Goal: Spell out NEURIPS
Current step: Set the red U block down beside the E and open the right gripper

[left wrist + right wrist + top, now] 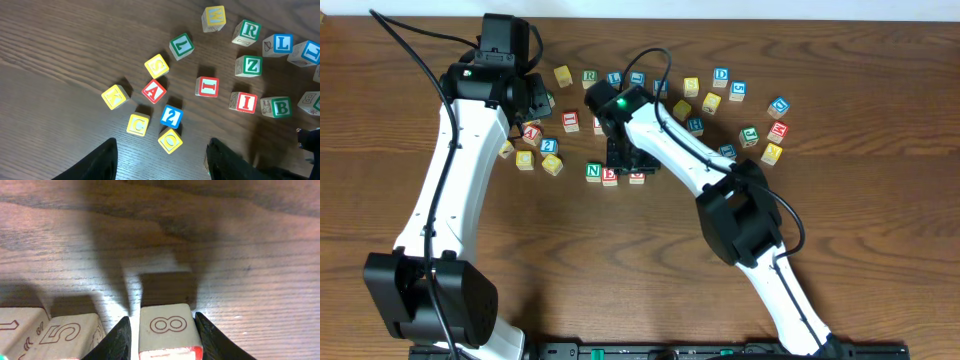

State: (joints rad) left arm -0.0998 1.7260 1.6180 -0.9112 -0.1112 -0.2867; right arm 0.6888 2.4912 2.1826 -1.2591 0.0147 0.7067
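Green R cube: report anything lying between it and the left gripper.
The left gripper hovers open. Between it and the green R cube lie a yellow O cube and a red I cube. Nothing covers the R cube from above.

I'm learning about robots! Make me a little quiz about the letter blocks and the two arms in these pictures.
1. True or false: the left gripper is holding a block.
2. Which number shows on the cube between the right gripper's fingers? A) 5 B) 8 C) 2
3. Fill in: the green cube starting the short row by the right gripper reads ___.
Key: 1 false; 2 B; 3 N.
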